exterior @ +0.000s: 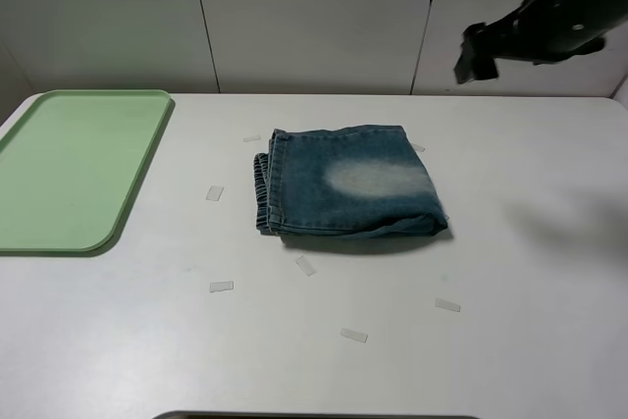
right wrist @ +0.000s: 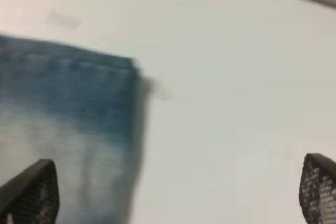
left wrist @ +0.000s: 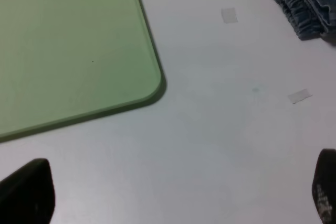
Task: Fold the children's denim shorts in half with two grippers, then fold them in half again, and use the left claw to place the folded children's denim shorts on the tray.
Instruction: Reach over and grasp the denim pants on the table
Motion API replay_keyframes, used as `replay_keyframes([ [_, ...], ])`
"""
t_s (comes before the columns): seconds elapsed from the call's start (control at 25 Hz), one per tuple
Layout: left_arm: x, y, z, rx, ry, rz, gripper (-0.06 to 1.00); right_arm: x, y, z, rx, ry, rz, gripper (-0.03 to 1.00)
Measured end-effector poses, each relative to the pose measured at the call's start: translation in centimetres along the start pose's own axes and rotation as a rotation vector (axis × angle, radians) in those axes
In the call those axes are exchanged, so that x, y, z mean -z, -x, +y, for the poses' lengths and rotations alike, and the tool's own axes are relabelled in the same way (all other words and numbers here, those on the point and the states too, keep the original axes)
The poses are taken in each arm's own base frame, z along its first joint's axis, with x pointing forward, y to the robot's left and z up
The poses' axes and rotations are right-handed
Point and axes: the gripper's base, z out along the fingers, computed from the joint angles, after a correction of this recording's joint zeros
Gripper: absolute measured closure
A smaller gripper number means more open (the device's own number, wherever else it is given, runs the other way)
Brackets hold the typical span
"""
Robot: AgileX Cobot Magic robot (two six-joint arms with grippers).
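Exterior high view: the shorts (exterior: 348, 183) lie folded into a thick, nearly square packet on the white table (exterior: 530, 340), close to its middle, with nothing touching them. The gathered waistband (exterior: 261, 188) is stacked along the packet's 9 o'clock edge, and a pale bleached patch (exterior: 378, 180) shows on the top layer. The tray (exterior: 69, 169) sits flat at 9 o'clock from the shorts, well apart from them, near the table's edge on that side. Small strips of clear tape (exterior: 221, 287) dot the table around the packet, most of them between 4 and 9 o'clock. The right gripper (exterior: 477, 52) hangs in the air at about 1 o'clock from the shorts, high above the table and blurred, in front of the grey wall panels (exterior: 314, 17). In the right wrist view its two mesh-patterned fingers (right wrist: 31, 195) stand far apart with nothing between them, so it is released; a blurred corner of the shorts lies below, nearer one finger than the other. In the left wrist view the left gripper (left wrist: 173, 192) is likewise spread wide and grasps nothing. Its black fingertips (left wrist: 26, 192) hang high, short of both a rounded corner of the tray and the waistband end of the shorts, touching neither.
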Motion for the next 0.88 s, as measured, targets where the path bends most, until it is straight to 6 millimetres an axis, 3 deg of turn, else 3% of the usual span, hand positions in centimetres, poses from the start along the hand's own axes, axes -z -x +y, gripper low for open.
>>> replay_keyframes([
  [0.16,0.0,0.0,0.0,0.0,0.0,0.0,-0.04,5.2,-1.8,-2.5,-0.072,-0.063,-0.103,0.27],
  [0.32,0.0,0.0,0.0,0.0,0.0,0.0,-0.04,10.4,-4.4,-3.5,-0.1,-0.117,-0.202,0.27],
  [0.68,0.0,0.0,0.0,0.0,0.0,0.0,-0.04,21.6,-10.7,-1.8,-0.146,-0.122,-0.481,0.27],
  [0.88,0.0,0.0,0.0,0.0,0.0,0.0,-0.04,25.2,-13.8,-0.9,-0.147,-0.124,-0.596,0.27],
])
